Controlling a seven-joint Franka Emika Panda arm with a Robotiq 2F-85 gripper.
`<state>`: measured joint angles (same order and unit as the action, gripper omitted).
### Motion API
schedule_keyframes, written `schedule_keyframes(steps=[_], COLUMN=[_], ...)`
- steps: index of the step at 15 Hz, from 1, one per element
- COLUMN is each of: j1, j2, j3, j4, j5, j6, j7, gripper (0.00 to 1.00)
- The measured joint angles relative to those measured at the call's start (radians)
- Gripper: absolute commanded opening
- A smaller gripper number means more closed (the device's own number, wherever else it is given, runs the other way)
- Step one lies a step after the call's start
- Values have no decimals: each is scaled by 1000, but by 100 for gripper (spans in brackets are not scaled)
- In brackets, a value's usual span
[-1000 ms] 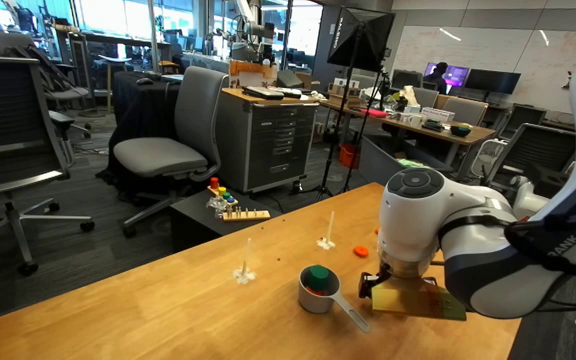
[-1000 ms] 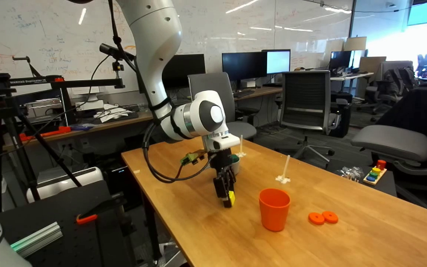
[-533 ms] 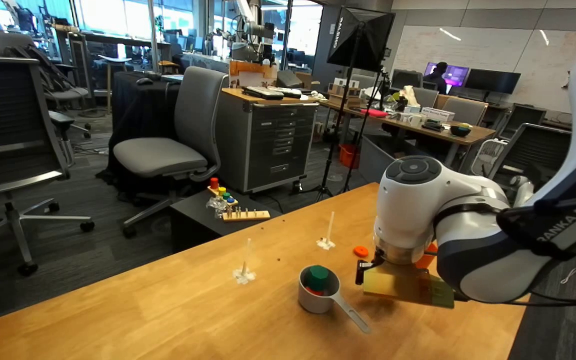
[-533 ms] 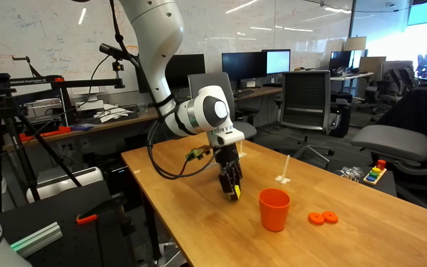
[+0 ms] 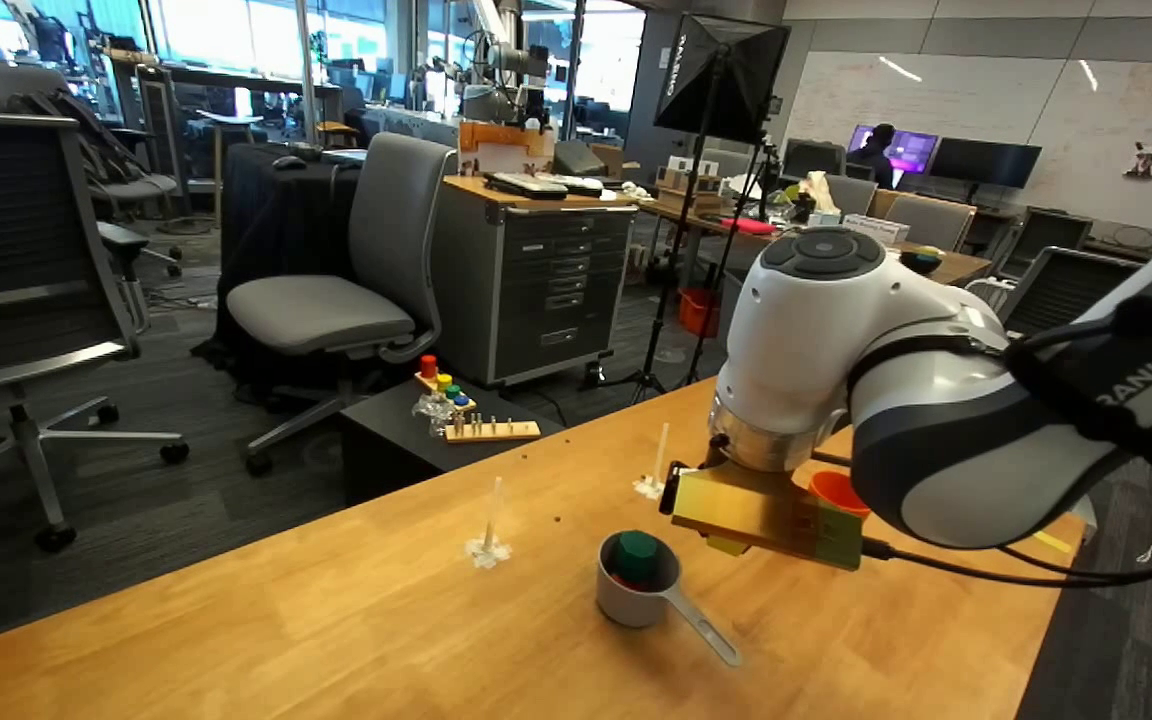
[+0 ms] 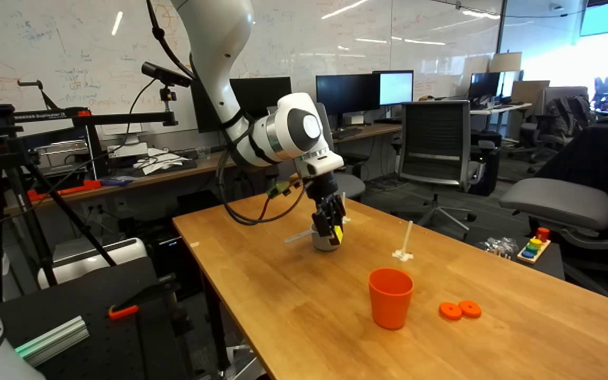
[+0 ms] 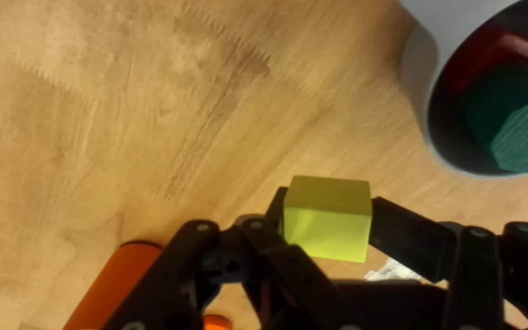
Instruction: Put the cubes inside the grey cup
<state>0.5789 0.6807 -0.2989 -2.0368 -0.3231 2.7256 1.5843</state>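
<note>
Gripper [image 7: 327, 215] pinching the yellow cube [image 7: 326, 236], one finger on each of two opposite sides, so the underside hangs free for a drop. Looks lifted off the table [image 6: 309, 311], slightly tilted. Cube not over the grey cup [image 6: 322, 244] yet: in an exterior view gripper and cup overlap, probably just line of sight; wrist view puts the cube beside the rim, wood showing between. Grey cup upright, mouth up; its handle [image 5: 704, 626] runs off to one side, not across the path from cube to mouth, so the way in looks fine if the cube passes above the rim. Inside: green block [image 7: 527, 133] and a red piece [image 7: 493, 50], so yellow likely goes in next; can't see other loose cubes. Green looks about rim-high and takes much of the mouth, so yellow could perch and tip out; the dark gap on the cube's side seems the better spot, though tight for fingers. Further out: tape patch [image 7: 392, 270] past a finger, likely the base of one of the thin pegs [image 6: 407, 238], taped probably so they stand; swinging that way looks riskier. Orange cup [image 6: 391, 301] and orange rings [image 6: 449, 313] well apart from the grey cup, not in the way. Handle end stops short of the table edge.
</note>
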Motion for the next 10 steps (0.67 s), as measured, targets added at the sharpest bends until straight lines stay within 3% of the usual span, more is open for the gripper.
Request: schedule_keyframes(steps=[6, 10], j1=[19, 34], j2=[-8, -8], j3=[69, 72], j4=[27, 51], j5=[0, 0], j6=[2, 2], j7=[47, 56], gripper=[19, 19])
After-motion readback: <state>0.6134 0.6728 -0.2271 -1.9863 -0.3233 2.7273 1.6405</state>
